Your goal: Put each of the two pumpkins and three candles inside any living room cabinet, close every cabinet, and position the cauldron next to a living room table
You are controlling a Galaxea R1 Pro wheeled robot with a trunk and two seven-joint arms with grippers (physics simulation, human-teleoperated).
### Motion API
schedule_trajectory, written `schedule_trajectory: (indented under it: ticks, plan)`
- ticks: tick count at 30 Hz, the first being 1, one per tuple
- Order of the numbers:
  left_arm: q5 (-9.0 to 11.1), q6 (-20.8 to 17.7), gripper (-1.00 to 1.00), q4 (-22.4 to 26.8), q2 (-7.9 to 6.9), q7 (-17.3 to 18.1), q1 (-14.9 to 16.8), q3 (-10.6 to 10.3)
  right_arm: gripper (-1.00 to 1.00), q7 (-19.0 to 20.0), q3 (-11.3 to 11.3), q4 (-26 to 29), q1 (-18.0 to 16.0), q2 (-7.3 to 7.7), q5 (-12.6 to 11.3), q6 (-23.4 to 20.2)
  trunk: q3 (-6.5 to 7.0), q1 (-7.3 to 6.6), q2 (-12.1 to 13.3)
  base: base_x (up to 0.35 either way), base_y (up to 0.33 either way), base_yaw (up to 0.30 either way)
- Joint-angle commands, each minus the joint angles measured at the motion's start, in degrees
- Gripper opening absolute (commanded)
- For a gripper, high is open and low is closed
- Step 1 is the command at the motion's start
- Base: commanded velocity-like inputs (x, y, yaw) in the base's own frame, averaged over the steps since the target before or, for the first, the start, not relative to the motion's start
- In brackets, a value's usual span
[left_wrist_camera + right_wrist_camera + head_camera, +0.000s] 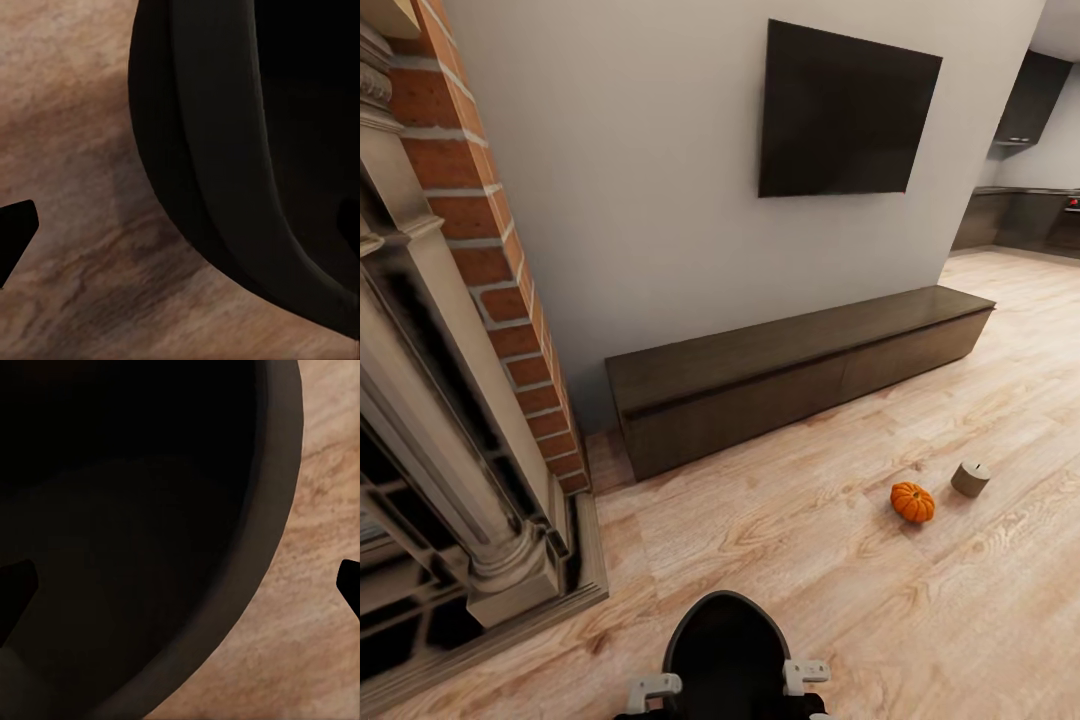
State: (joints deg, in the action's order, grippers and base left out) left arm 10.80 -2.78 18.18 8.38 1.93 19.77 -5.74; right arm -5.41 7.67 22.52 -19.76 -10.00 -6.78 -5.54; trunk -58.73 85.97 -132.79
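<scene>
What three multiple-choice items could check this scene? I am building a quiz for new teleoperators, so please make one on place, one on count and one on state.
1. Where does the pumpkin lie?
A. on the cabinet top
B. on the wood floor
C. in the cauldron

2. How many candles show in the head view?
A. one
B. two
C. three

3. How do the cabinet fronts stand?
A. one pulled out
B. all flush
C. one missing

Answers:
1 B, it rests on floor planks in front of the cabinet.
2 A, a single candle stands beside the pumpkin.
3 B, no front sticks out.
</scene>
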Motion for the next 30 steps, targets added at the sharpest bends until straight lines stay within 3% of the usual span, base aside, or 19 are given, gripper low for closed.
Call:
schedule_trajectory:
  ticks: [1, 13, 18, 27, 30]
  plan:
    - [0.6, -0.3, 1.0, 0.1, 0.11, 0.0, 0.0, -0.4, 1.0, -0.5, 0.3, 0.1, 0.0, 0.0, -0.6, -0.3, -0.05, -0.01, 0.0, 0.0, 0.0, 0.0]
    - [0.7, -0.3, 1.0, 0.8, 1.06, -0.7, 0.1, -0.8, 1.0, -0.4, 0.3, 0.1, 0.0, 0.0, -0.6, 0.1, -0.05, -0.01, 0.0, 0.0, 0.0, 0.0]
    - [0.7, -0.3, 1.0, 0.8, 1.1, -0.8, 0.1, -0.7, 1.0, -0.4, 0.3, -0.2, 0.0, 0.0, -0.6, 0.6, -0.95, 1.09, -2.0, 0.0, 0.0, 0.0]
    - [0.8, -0.3, 1.0, 0.8, 1.11, -0.8, 0.1, -0.7, 1.0, -0.4, 0.3, -0.4, 0.0, 0.0, -0.6, 0.7, -0.95, 1.09, -2.0, 0.0, 0.0, 0.0]
    - [0.8, -0.3, 1.0, 0.8, 1.11, -0.8, 0.1, -0.7, 1.0, -0.4, 0.3, -0.5, 0.0, 0.0, -0.6, 0.7, -1.48, 1.75, -3.2, 0.0, 0.0, 0.0]
